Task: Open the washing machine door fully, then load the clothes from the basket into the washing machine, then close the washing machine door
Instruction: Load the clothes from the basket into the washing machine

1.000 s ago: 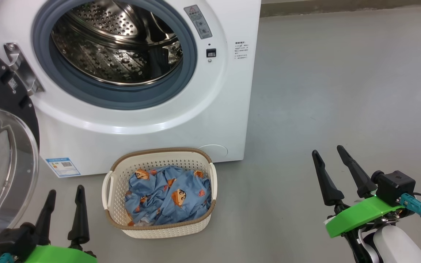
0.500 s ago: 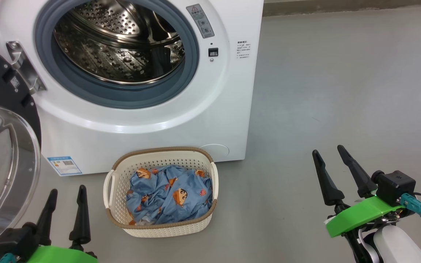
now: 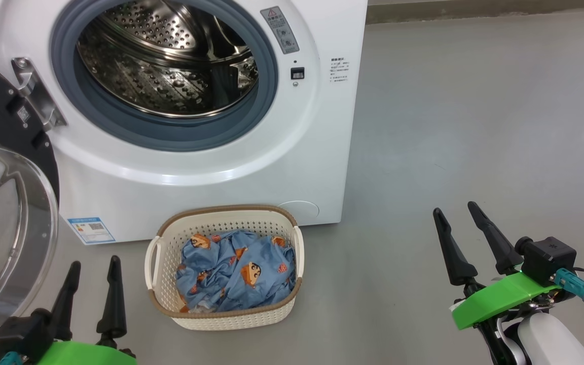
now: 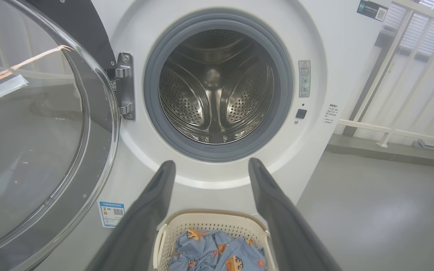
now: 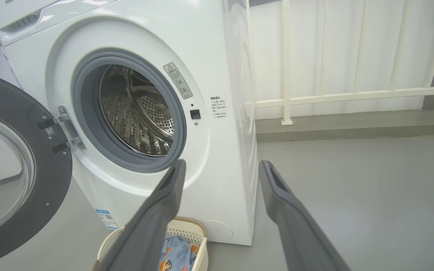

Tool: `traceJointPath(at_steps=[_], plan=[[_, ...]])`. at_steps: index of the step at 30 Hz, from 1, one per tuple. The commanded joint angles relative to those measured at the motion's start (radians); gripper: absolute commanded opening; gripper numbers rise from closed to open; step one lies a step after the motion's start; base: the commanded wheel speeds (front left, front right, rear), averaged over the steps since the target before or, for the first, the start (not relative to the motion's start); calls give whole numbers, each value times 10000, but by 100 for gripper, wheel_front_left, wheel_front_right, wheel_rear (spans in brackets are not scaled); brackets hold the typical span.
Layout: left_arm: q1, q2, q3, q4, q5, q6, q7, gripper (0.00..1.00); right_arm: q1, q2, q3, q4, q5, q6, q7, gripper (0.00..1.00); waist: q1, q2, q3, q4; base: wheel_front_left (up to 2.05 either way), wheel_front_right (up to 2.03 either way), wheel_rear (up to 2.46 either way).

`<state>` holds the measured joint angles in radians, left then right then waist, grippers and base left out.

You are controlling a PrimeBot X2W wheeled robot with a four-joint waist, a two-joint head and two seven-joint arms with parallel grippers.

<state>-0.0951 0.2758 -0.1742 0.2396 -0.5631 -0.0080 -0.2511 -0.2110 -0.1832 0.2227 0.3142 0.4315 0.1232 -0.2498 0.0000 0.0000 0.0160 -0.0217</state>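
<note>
The white washing machine (image 3: 282, 167) stands ahead with its steel drum (image 3: 165, 61) bare. Its black washing machine door (image 3: 3, 213), with the clear glass bowl, hangs swung out to the left. On the floor before the machine sits the cream basket (image 3: 223, 317), holding the blue cartoon-print clothes (image 3: 233, 276). My left gripper (image 3: 94, 266) is open just left of the basket, near the door's glass. My right gripper (image 3: 457, 213) is open well to the basket's right, over bare floor. In the left wrist view the basket (image 4: 209, 218) lies between the two fingers.
Grey floor (image 3: 474, 126) spreads wide to the machine's right. A white railing (image 5: 352, 94) on a low kerb runs behind the machine on that side. A blue label sticker (image 3: 90, 230) marks the machine's lower left front.
The whole head view has shifted slightly right, so the camera moved. Both grippers stay open and in the same places.
</note>
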Motion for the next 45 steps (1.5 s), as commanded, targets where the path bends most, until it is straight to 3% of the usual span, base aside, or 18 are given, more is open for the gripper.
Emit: traceJointPath(at_steps=[1, 12, 33, 45], plan=[[-132, 209, 430, -201, 62, 1, -106, 100, -77, -10, 168, -202, -2, 75, -120, 100, 0, 0, -22, -5, 0, 0, 0], [-127, 197, 416, -138, 197, 25, -106, 100, -44, -1, 187, -202, 37, 75, -120, 100, 0, 0, -52, -17, 17, -17, 0], [-160, 231, 419, -110, 139, 51, -106, 100, -19, 56, 145, -238, 18, 75, -120, 100, 0, 0, 40, 33, 128, -128, 0], [-206, 221, 435, -109, 119, 31, -107, 100, -76, 62, 208, -190, 1, 75, -120, 100, 0, 0, 108, 98, 28, -28, 0]])
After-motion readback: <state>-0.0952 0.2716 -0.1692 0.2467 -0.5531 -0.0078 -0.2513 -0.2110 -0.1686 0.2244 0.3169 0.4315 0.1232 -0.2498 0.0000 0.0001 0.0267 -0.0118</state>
